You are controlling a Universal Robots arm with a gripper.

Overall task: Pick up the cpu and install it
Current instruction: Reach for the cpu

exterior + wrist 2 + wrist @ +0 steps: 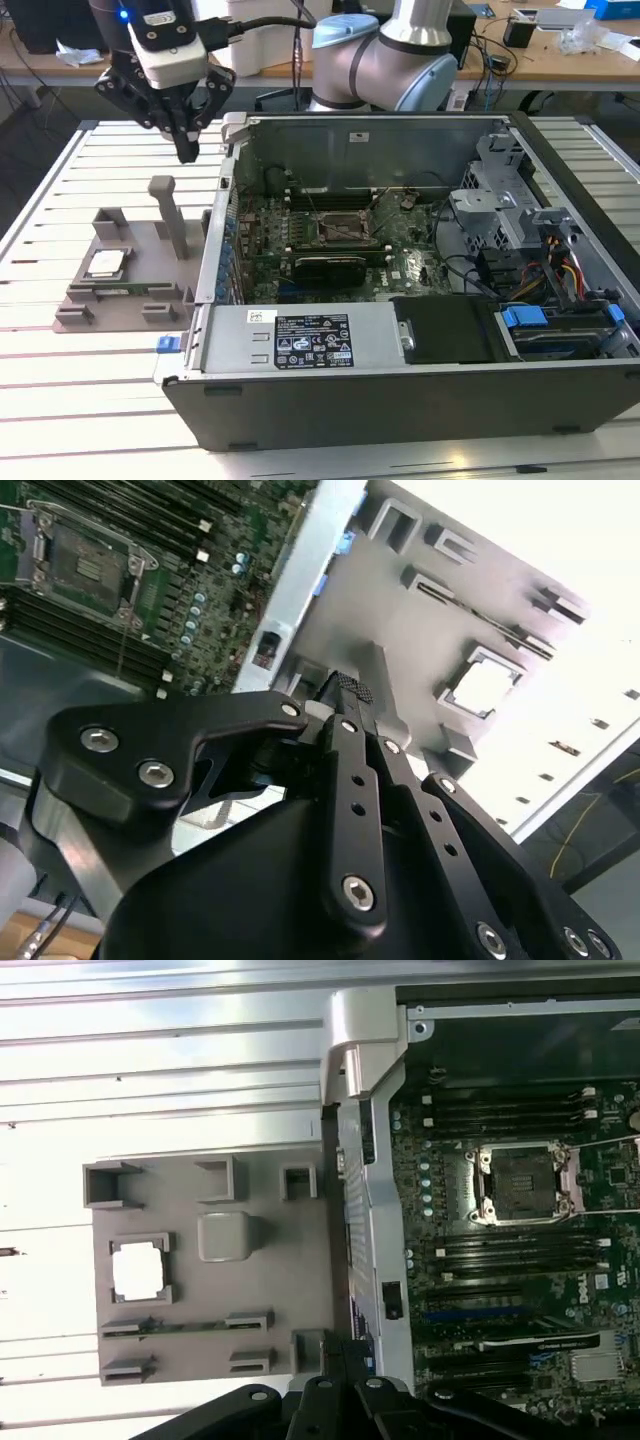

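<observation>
**Gripper hanging over the tray, cpu lying in its pocket**

We are looking at a white slatted metal table (100,400) carrying a large dark-grey open computer case (400,400). Inside the case a green motherboard (410,268) is lying flat, its dark square metal socket frame (335,228) near the middle. A grey plastic tray (140,255) is sitting just beside the case, on the exterior view's left. The black gripper (187,150) is hanging above the tray, clear of it, its fingers closed on nothing. The small flat silvery-grey square cpu (104,264) is resting in a tray pocket.

Slatted table (60,400) w/ desks (560,65) behind
</observation>
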